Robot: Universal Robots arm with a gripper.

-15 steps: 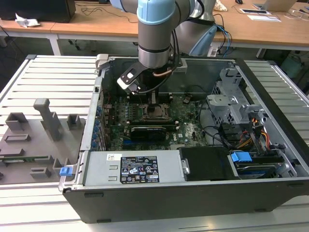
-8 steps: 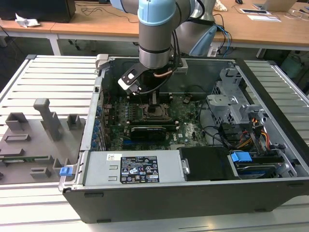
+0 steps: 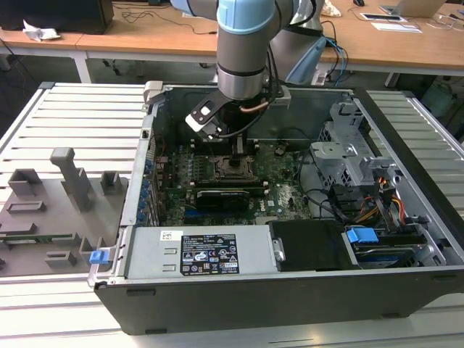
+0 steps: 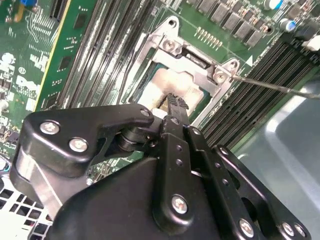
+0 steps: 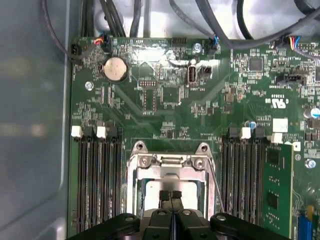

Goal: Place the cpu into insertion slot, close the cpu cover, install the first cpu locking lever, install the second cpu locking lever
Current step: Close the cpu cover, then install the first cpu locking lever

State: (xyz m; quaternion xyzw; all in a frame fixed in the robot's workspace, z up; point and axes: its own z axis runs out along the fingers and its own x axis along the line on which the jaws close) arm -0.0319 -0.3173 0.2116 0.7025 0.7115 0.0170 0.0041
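The arm is hanging over an open computer case (image 3: 290, 290), with the gripper (image 3: 237, 150) pointing down at the insertion slot (image 3: 233, 169) in the middle of the green motherboard (image 5: 165, 95). In both wrist views the jaws are standing pressed together, tip against tip, with nothing showing between them.

Directly beneath the jaws, the cpu (image 5: 150, 197) is sitting in the socket, its pale silver top showing on either side of the fingertips (image 5: 164, 195). In the second wrist view the gripper (image 4: 175, 102) is hovering right at the chip's (image 4: 167, 82) surface; I cannot tell whether it is actually touching.

The cpu cover (image 5: 134, 185) is lying around the chip, framing the jaws on both sides and across the far edge, and it appears to be flat down. Its screwed corners are showing just beyond the jaw tips in the second wrist view, where the frame (image 4: 150, 50) is running along the chip's edge.

Off to one side of the jaws, past the cover's rim, a thin wire locking lever (image 5: 216, 187) is running alongside the socket. In the second wrist view that lever (image 4: 280, 86) is sticking out away from the jaws over the black memory slots (image 5: 97, 185), which are flanking the socket on both sides of the gripper (image 5: 170, 196).
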